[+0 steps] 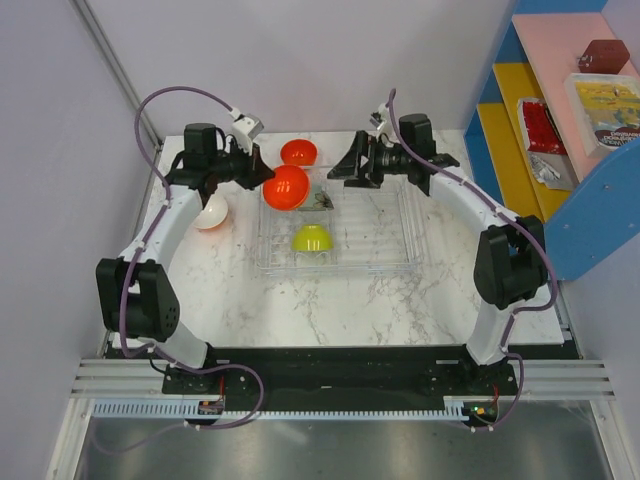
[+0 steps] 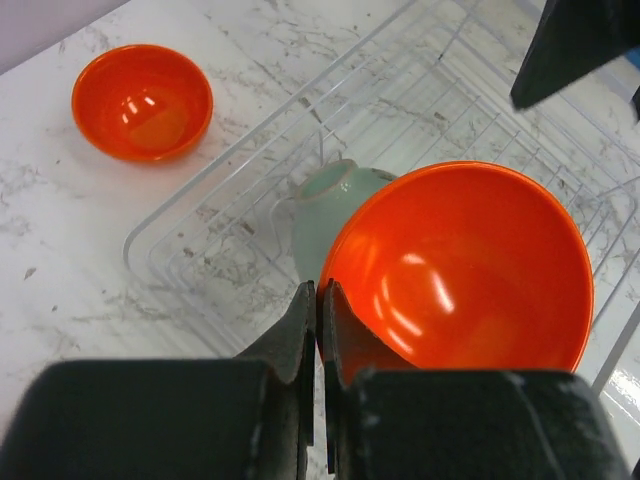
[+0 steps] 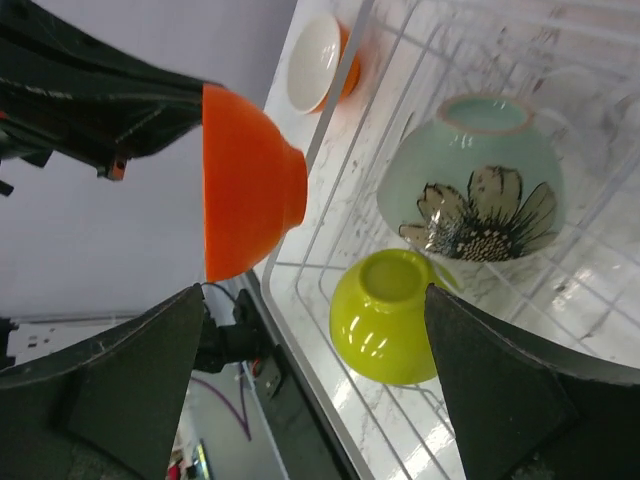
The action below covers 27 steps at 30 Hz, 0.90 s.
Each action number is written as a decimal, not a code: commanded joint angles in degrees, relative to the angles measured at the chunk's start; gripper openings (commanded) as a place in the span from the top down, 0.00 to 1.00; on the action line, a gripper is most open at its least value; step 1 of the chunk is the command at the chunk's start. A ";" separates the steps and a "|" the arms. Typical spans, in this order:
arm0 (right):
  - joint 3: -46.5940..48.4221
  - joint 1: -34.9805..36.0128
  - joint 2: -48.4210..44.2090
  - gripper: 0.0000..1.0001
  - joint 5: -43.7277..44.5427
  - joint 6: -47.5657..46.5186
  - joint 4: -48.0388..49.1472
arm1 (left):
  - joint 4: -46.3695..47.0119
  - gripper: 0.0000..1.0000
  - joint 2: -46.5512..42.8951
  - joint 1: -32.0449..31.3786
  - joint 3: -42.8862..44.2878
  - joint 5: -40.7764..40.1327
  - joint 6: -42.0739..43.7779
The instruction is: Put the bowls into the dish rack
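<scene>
My left gripper point(image 1: 262, 176) is shut on the rim of an orange bowl point(image 1: 287, 188) and holds it tilted above the far left corner of the clear dish rack point(image 1: 410, 262). In the left wrist view the jaws point(image 2: 320, 292) pinch the bowl's edge point(image 2: 460, 270). A pale green floral bowl point(image 1: 321, 200) and a yellow-green bowl point(image 1: 312, 238) lie upside down in the rack. My right gripper point(image 1: 338, 168) is open and empty above the rack's far side. In the right wrist view its fingers point(image 3: 130, 390) frame the yellow-green bowl point(image 3: 390, 315), with the floral bowl point(image 3: 480, 195) and the held orange bowl point(image 3: 250, 180) beyond.
A second, smaller orange bowl point(image 1: 298, 152) sits on the marble table behind the rack. A bowl with a white inside point(image 1: 210, 211) lies under my left arm, left of the rack. A coloured shelf unit point(image 1: 560, 120) stands at the right edge.
</scene>
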 commanded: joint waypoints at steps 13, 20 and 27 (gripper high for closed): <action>-21.44 0.02 -0.20 0.02 -16.43 43.08 66.64 | 6.37 0.98 -0.28 -9.71 3.63 3.38 -0.96; -21.61 0.02 -1.16 0.02 -13.97 33.40 53.02 | 7.16 0.98 -0.90 -10.15 3.98 0.65 -0.70; -22.05 0.11 -0.29 0.02 -13.79 33.39 53.70 | 8.66 0.98 -2.21 -11.12 3.28 -2.60 -1.05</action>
